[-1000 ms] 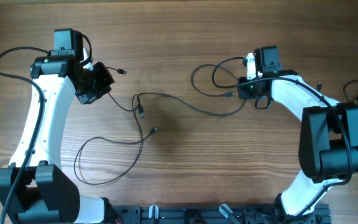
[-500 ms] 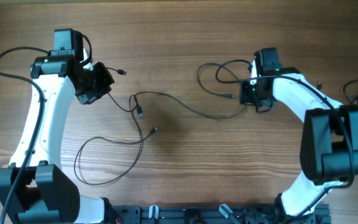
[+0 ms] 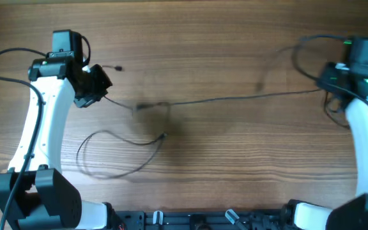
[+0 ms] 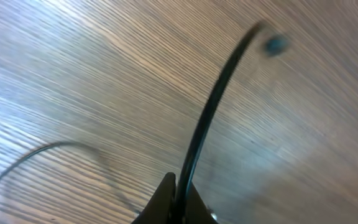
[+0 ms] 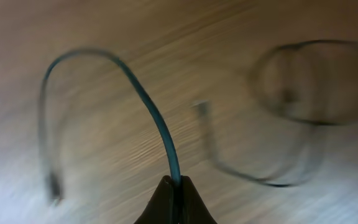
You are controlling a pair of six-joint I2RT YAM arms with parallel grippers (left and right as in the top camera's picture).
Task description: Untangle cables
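**Overhead view.** Light is even and diffuse from above, moderately bright. The brown wood-grain table top [image 3: 235,38] shows no glare, and shadows are faint and soft-edged. The left white-and-black robot arm [image 3: 40,128] is sharp. The right white-and-black robot arm [image 3: 366,128] is smeared by motion blur. The thin dark grey-black cables [image 3: 235,99] are faint and streaked, partly doubled at the lower-left loop.

**Left wrist view.** Pale bluish glare lies over the wood at left, and the grain is streaked. The cable is soft-edged, its tip a blurred blob.

**Right wrist view.** Blur is heavy in the background. The picture is dim toward the top and washed out at lower left. The cable is tinted teal, and the loop at upper right is ghosted.
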